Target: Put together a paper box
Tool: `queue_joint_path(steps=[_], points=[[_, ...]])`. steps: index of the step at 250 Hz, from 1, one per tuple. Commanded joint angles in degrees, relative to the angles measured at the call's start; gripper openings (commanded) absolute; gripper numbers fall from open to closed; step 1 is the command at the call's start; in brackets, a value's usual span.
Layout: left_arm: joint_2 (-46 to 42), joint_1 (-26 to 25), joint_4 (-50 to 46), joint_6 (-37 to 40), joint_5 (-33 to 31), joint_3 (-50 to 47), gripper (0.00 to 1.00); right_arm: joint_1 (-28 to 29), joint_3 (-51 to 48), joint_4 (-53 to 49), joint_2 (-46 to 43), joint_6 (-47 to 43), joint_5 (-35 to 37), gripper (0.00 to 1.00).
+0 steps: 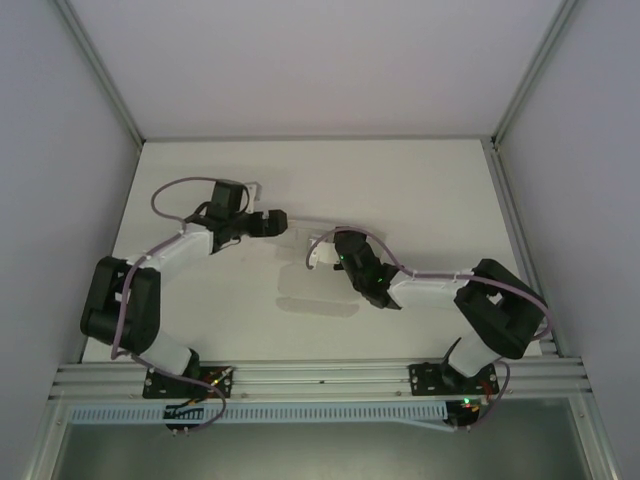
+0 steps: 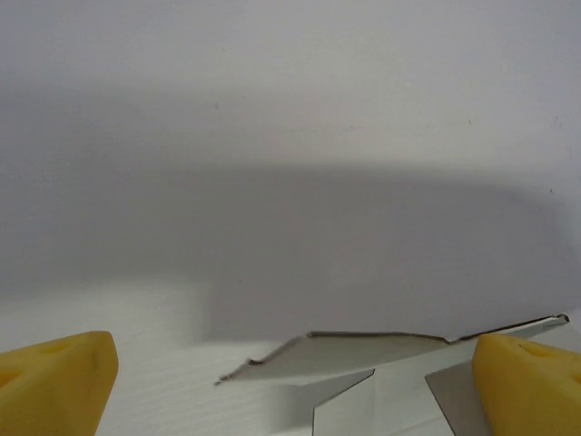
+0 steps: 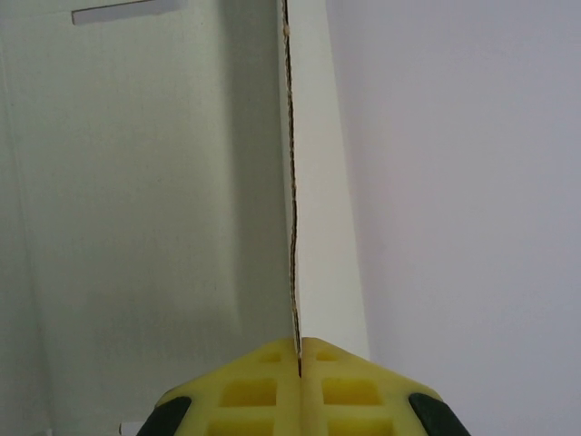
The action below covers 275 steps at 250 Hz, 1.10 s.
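Note:
The paper box [image 1: 318,254] is a thin white paperboard sheet with creased flaps, held up off the white table near its middle. My right gripper [image 1: 337,252] is shut on one panel: in the right wrist view its yellow fingertips [image 3: 263,381] pinch the board's raw edge [image 3: 292,200], which runs straight up from them. My left gripper [image 1: 283,221] stands at the sheet's left end, open wide. In the left wrist view a raised flap [image 2: 363,352] lies between its yellow pads [image 2: 54,381], touching neither clearly.
The table top [image 1: 420,190] is white, with grey walls and aluminium rails on the left, right and back. A metal rail [image 1: 320,378] carrying both arm bases runs along the near edge.

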Motion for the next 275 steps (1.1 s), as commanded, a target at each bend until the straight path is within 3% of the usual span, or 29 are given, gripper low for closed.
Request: queue_joint_path(steps=[1,39,84,130,173,225,275], points=[[2.20,-2.70,2.07,1.28,-1.10,2.23,1.00,0.07,1.81,-0.23,-0.75,2.98,-0.68,0.00],[3.57,-6.74,1.29,0.74,-6.98,2.49,1.00,0.11,2.81,-0.26,-0.78,5.81,0.55,0.00],[2.82,-10.55,6.39,-5.48,-12.96,0.73,1.00,0.15,3.35,-2.83,-1.77,11.17,-2.48,0.00],[-0.37,-11.18,6.48,-6.11,-14.14,0.74,1.00,0.16,2.24,-2.40,-3.44,12.69,-2.07,0.00],[-7.68,-9.35,3.65,-4.47,-13.23,-3.28,1.00,0.07,0.75,-2.20,-4.17,10.53,2.12,0.00],[-18.86,-3.93,0.13,-6.47,-13.54,-11.34,1.00,-0.17,-1.59,-1.40,-6.33,12.26,1.36,0.00],[-19.86,0.87,-2.36,-8.14,-13.28,-15.95,1.00,-0.37,-2.80,-1.28,-8.90,12.41,0.58,0.00]])
